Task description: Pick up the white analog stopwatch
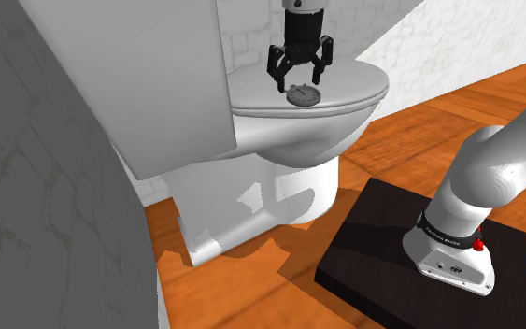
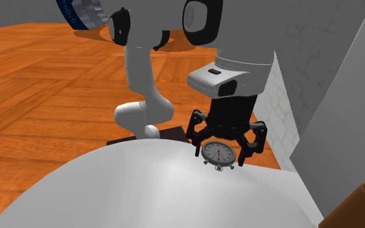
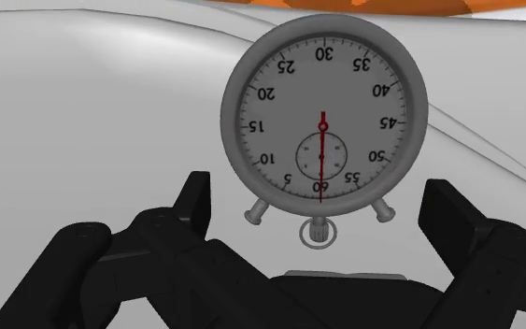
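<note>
On the closed toilet lid (image 1: 359, 86) the stopwatch (image 3: 324, 121) lies flat, face up. My end effector (image 1: 299, 84) hangs just above it, fingers spread wide, touching nothing. Watch sits slightly ahead of the finger line, crown toward my palm; I'd judge a small forward shift before descending.

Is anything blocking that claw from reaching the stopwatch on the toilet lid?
Nothing visible does. The open claw hangs directly over the stopwatch, which lies face up on the white toilet lid with bare lid around it.

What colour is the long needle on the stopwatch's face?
Red. The needle on the stopwatch shows best in the wrist view.
</note>
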Robot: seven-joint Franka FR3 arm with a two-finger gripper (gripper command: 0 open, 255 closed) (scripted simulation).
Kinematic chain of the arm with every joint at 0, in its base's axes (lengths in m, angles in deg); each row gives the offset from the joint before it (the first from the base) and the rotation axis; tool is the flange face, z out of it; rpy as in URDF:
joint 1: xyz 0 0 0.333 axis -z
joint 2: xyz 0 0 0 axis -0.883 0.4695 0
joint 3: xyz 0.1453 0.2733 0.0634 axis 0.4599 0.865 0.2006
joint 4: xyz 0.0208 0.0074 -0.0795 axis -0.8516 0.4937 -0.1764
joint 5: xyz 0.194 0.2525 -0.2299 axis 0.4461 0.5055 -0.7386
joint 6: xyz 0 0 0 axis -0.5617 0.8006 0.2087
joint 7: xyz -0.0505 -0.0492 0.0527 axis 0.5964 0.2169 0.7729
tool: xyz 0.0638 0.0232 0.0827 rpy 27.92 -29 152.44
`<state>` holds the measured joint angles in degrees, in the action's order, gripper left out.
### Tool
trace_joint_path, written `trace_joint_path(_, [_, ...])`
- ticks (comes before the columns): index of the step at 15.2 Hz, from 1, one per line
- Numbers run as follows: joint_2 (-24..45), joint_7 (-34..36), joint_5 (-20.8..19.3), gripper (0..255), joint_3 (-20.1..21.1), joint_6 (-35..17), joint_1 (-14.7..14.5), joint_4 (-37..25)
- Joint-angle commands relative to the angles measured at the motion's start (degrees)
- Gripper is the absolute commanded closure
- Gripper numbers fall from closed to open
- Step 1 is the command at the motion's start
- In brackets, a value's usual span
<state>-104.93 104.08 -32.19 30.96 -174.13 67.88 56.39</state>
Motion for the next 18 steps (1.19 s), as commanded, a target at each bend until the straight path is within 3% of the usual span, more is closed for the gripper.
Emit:
trace_joint_path(1, [-0.31, 0.15, 0.13, 0, 0.10, -1.22, -0.11, 1.50])
trace_joint_path(2, [-0.31, 0.15, 0.13, 0, 0.10, -1.22, -0.11, 1.51])
trace_joint_path(3, [-0.20, 0.19, 0.11, 255, 0.14, -1.20, -0.10, 1.38])
trace_joint_path(12, [-0.31, 0.15, 0.13, 255, 0.10, -1.22, -0.12, 1.50])
trace_joint_path(18, [0.80, -0.06, -0.28, 255, -0.05, 3.28, 0.21, -4.08])
